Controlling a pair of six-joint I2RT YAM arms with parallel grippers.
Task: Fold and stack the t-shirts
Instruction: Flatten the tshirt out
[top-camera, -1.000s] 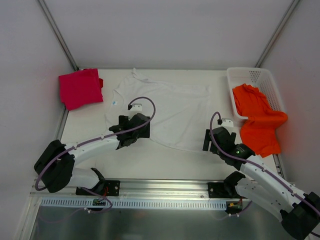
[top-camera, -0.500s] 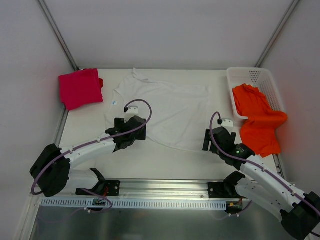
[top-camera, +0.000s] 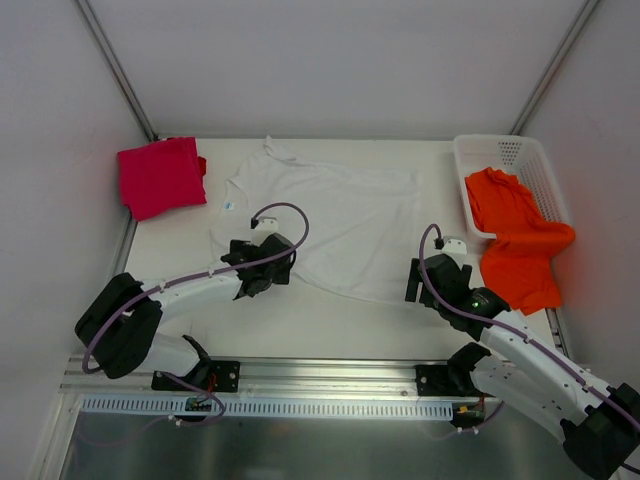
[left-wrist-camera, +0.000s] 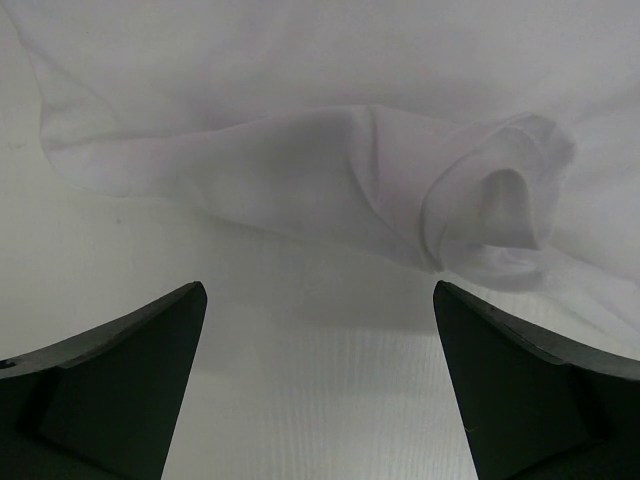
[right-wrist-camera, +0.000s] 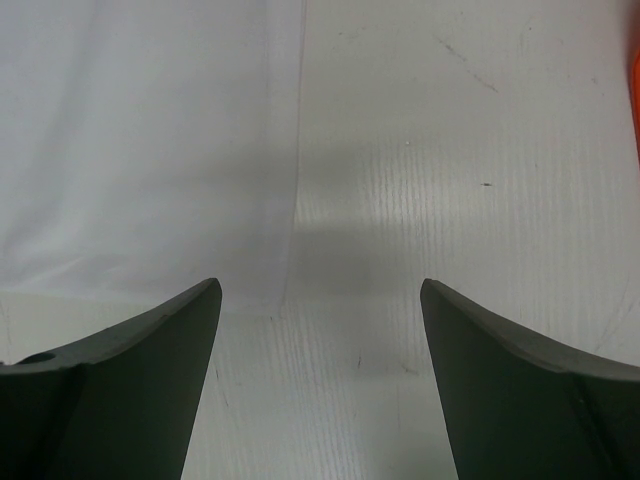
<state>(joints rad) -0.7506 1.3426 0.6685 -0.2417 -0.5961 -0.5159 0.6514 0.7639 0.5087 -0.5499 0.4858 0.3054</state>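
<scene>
The white t-shirt (top-camera: 340, 215) lies spread flat mid-table, its blue neck label (top-camera: 229, 205) to the left. My left gripper (top-camera: 270, 265) is open and empty at the shirt's near left edge. In the left wrist view (left-wrist-camera: 320, 330) it is over bare table, with the rumpled sleeve (left-wrist-camera: 470, 200) just ahead. My right gripper (top-camera: 425, 272) is open and empty at the shirt's near right corner. In the right wrist view (right-wrist-camera: 320, 330) the shirt's edge (right-wrist-camera: 150, 150) lies ahead to the left. The magenta-red shirt (top-camera: 160, 177) lies folded at far left. The orange shirt (top-camera: 515, 235) hangs over the basket's near end.
The white lattice basket (top-camera: 525, 155) stands at the far right against the wall. Walls and metal rails close in the table at left, back and right. The arm bases sit on a rail (top-camera: 320, 375) at the near edge.
My left gripper has drawn back toward the near left, from over the shirt to its near edge. The right arm and the shirts have not moved.
</scene>
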